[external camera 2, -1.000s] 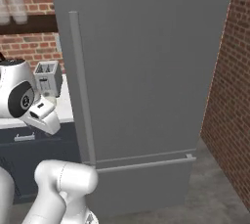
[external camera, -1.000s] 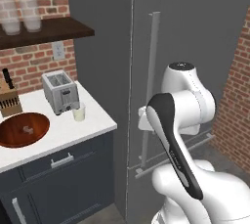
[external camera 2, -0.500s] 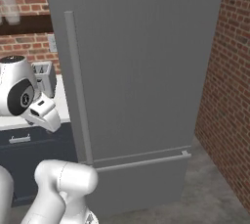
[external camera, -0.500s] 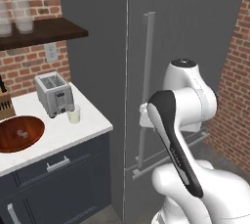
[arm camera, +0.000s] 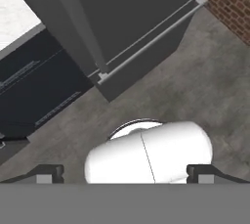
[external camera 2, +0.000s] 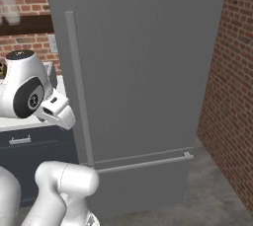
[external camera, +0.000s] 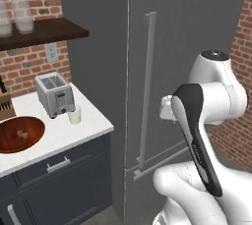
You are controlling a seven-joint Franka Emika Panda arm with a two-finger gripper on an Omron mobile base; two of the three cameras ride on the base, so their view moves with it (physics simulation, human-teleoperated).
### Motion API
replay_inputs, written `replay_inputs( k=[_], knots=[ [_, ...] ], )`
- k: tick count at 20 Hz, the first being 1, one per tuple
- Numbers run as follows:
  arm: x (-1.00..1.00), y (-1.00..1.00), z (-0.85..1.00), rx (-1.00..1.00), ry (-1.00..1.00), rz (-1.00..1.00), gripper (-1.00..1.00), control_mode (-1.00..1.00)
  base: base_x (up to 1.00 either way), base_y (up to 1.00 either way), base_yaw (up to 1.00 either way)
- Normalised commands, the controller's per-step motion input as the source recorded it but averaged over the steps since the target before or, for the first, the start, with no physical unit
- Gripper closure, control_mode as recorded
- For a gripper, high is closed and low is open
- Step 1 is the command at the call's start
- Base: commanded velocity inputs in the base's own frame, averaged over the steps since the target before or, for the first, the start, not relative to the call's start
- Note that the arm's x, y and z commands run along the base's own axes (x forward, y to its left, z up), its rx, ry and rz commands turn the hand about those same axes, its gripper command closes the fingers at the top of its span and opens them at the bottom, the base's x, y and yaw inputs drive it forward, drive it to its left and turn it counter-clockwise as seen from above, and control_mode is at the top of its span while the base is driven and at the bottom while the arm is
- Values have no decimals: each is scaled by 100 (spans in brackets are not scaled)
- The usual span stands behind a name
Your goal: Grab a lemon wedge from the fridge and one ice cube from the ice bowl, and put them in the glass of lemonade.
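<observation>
The fridge [external camera: 197, 22] is a tall dark grey block with both doors shut and a long pale bar handle [external camera: 147, 86]; the lemon wedge is hidden. Left of it, on the white counter [external camera: 93, 123], the glass of lemonade [external camera: 74, 115] stands in front of the toaster. The reddish-brown ice bowl [external camera: 19, 133] lies further left. My gripper [arm camera: 127, 173] is open, its tips far apart with nothing between them, and it points down at the floor in front of the fridge [arm camera: 132, 8]. In the right base view the gripper [external camera 2: 62, 115] hangs just left of the fridge handle [external camera 2: 79, 87].
A silver toaster [external camera: 54, 94] and a knife block [external camera: 5, 106] stand on the counter. Above them a dark shelf [external camera: 49, 31] carries frosted jars. Dark cabinet drawers [external camera: 59, 165] sit below. A brick wall [external camera 2: 232, 96] closes the right side, with grey floor [arm camera: 195, 96] before the fridge.
The whole picture has slid slightly left in both base views, so the base has moved. The arm has moved slightly right and the gripper stays open.
</observation>
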Motion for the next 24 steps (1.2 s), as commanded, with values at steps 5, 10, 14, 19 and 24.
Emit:
replay_inputs(
  k=[5, 10, 14, 19, 24],
  knots=[
    [92, 12, 1, -9, -2, 10, -100, -100, 0, 0, 0],
    [45, -28, 23, 3, -28, 43, -100, -100, 0, 0, 0],
    [43, -10, 23, 0, -20, 49, -100, -100, 0, 0, 0],
    [48, 8, 1, -6, -2, 47, -100, -100, 0, 0, 0],
    [43, 36, 0, -20, 1, 14, -100, -100, 0, 0, 0]
  ],
)
